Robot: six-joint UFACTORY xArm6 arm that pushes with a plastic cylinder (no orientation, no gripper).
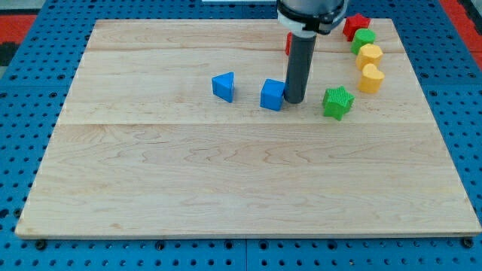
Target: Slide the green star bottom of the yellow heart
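Note:
The green star (338, 102) lies on the wooden board at the view's upper right. The yellow heart (370, 78) lies up and to the right of it, a small gap between them. My tip (293, 101) rests on the board just right of the blue cube (272, 95), touching or nearly touching it, and about one block's width left of the green star.
A blue triangle block (224, 86) lies left of the cube. A column at the top right holds a red star (355, 26), a green block (363, 41) and a yellow round block (369, 55) above the heart. A red block (288, 43) peeks out behind the rod.

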